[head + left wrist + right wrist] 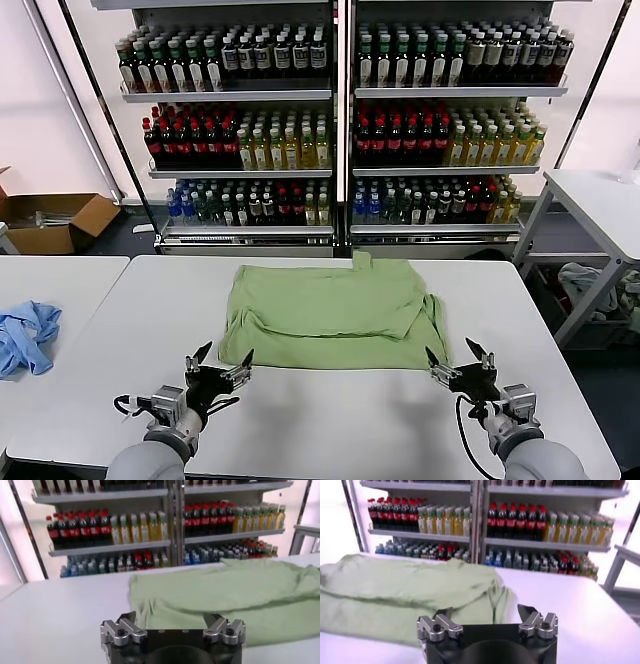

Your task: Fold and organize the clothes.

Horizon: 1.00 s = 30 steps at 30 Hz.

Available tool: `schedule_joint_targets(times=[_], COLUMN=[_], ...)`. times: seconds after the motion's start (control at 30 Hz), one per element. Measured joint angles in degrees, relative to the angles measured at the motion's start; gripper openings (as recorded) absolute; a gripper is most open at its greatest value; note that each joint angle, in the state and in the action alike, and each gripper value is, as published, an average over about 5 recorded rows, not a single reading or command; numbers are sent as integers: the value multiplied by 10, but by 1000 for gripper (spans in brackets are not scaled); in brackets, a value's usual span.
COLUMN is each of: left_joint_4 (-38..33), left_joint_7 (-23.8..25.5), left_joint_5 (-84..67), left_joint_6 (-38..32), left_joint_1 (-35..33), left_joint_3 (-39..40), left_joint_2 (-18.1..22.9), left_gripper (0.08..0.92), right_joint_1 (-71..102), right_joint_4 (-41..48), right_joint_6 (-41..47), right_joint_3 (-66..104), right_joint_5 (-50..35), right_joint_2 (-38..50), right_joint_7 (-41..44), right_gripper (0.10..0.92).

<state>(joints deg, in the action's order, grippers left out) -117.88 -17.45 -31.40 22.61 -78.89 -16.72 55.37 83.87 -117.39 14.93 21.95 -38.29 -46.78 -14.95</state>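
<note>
The clothes, a light green shirt (335,310), lie folded into a rough rectangle on the white table (330,420); collar, buttons and print are hidden. My left gripper (225,361) hovers open just in front of the shirt's near left corner, touching nothing. My right gripper (456,360) stands open just off the near right corner, also empty. In the left wrist view the green shirt (235,600) spreads beyond the wide-apart fingers (129,621). In the right wrist view the shirt (405,592) lies ahead of that gripper (485,615).
A crumpled light blue cloth (25,338) lies on a second table at the left. Drink shelves (340,120) stand behind the table. A cardboard box (55,222) sits on the floor at far left, and another white table (600,205) stands at far right.
</note>
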Motion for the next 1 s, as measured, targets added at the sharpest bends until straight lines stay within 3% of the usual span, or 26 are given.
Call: schedule_joint_targets(times=[0.77, 1.0], left_joint_4=[86, 102], left_joint_7=[14, 20], left_joint_5=[-54, -62], left_joint_6=[7, 7], left_joint_1=[56, 71], left_joint_3=[-3, -1], left_joint_2=[12, 15], left_gripper=[820, 702], right_joint_1=[-5, -22], right_joint_4=[31, 48], right_joint_6=[-15, -19], right_joint_3=[-8, -24], right_joint_5=[-7, 4], right_joint_2=[-17, -26], right_joint_7=[17, 21], right_gripper=[823, 781])
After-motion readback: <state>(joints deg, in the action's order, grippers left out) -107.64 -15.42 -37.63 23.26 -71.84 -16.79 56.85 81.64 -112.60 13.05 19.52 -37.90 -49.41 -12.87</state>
